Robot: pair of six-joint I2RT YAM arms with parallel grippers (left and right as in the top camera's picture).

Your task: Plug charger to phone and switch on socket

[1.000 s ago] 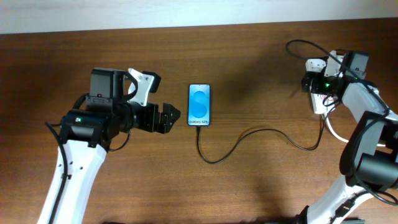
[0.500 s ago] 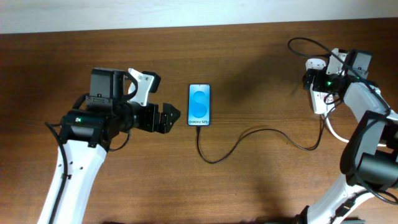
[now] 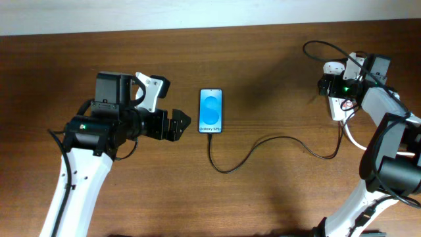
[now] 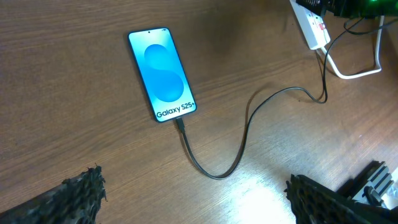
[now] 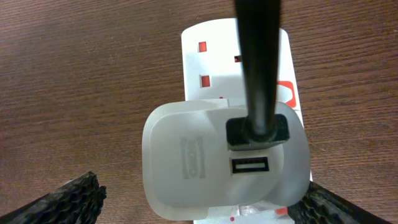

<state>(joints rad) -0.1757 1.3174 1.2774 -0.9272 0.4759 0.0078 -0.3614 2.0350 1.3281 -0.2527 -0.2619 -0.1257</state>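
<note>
Left claw [image 3: 182, 123] spread wide, empty, just left of phone [image 3: 211, 110] lying flat on tabletop [image 3: 276, 66]; charger [image 4: 247, 121] joins phone's text end; right claw [image 5: 199, 186] spread wide, holding nothing, fingers either side of white adapter [image 5: 180, 130] seated on socket [image 5: 217, 62], well right of phone.

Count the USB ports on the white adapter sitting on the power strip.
2 on the white adapter: the upper one holds the charger plug, and the lower port is empty. The adapter's other faces are hidden.
</note>
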